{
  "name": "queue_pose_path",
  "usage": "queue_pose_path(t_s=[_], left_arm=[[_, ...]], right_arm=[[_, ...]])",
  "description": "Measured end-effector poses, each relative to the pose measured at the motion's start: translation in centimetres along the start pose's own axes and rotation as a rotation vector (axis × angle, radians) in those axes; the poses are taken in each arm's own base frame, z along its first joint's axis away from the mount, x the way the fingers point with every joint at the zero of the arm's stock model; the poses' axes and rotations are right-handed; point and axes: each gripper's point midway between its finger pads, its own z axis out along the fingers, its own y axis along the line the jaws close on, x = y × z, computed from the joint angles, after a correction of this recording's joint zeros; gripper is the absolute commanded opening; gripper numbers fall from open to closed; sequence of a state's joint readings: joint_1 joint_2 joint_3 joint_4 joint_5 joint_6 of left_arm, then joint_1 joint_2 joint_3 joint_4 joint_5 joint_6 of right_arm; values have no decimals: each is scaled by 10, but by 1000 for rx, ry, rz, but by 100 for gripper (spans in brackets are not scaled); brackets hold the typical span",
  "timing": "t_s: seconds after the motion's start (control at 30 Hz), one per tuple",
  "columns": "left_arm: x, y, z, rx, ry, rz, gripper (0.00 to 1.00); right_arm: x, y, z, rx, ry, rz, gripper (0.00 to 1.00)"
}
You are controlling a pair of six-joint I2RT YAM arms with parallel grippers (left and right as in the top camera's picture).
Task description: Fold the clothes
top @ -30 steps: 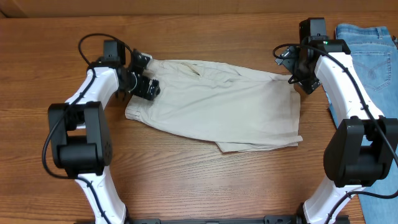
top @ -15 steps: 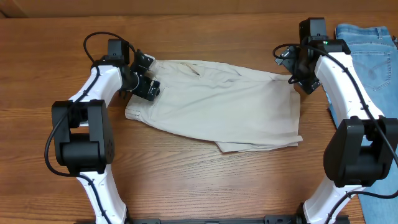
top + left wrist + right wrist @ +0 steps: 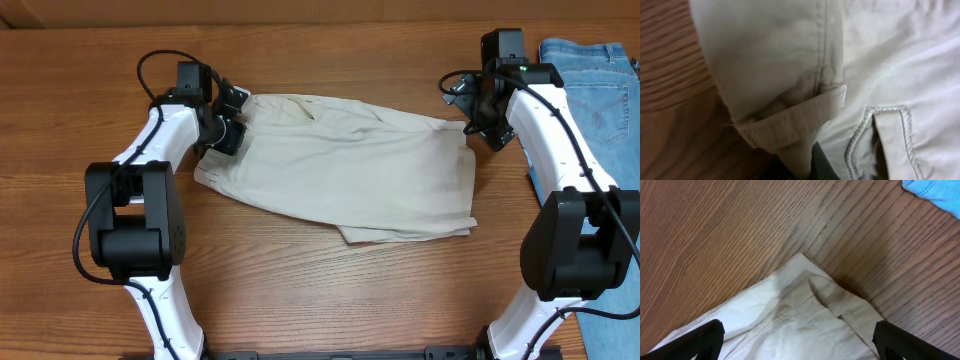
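Observation:
The clothes, a pair of beige trousers [image 3: 350, 170], lie folded flat across the middle of the table. My left gripper [image 3: 228, 128] sits at their left end, the waistband side. In the left wrist view it [image 3: 802, 167] is shut on a fold of the trousers [image 3: 775, 60] just below a belt loop [image 3: 790, 120], with only a dark fingertip [image 3: 817, 162] showing. My right gripper [image 3: 480, 125] hovers over the far right corner of the cloth. In the right wrist view it [image 3: 802, 345] is open, its fingers astride that corner of the trousers [image 3: 805, 315] with nothing gripped.
Light-blue jeans [image 3: 600, 80] lie at the table's far right, beside the right arm; a corner of them [image 3: 935, 192] shows in the right wrist view. Bare wooden tabletop [image 3: 330, 300] surrounds the trousers.
My left gripper has gone from open to shut on the waistband end. The trousers have slid slightly to the left. The right arm has not moved.

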State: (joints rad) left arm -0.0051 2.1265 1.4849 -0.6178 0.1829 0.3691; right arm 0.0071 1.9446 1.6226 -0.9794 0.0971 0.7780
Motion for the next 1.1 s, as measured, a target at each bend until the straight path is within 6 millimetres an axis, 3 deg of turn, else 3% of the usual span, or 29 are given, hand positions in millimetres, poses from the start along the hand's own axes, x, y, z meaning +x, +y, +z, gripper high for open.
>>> queue_pose_path(t_s=[0.1,0.27,0.5,0.6,0.7,0.93,1.1], left_arm=[[0,9,-1,-46,3,-56,4],[12,47,-8,-174,22,-229,4],[57,122,-28,-326,51,-547,4],[72,142,-35,-356,54,-622,4],[78,150,-38,-360,56,-633,4],[78,150,-38,-349,69,-543,4],[78,150,-38,-350,75,-512,28]], right_arm=[[0,0,0,0,0,0,100],[0,0,0,0,0,1,100],[0,0,0,0,-1,0,100],[0,0,0,0,0,0,100],[0,0,0,0,0,0,100],[0,0,0,0,-1,0,100],[0,0,0,0,0,0,100]])
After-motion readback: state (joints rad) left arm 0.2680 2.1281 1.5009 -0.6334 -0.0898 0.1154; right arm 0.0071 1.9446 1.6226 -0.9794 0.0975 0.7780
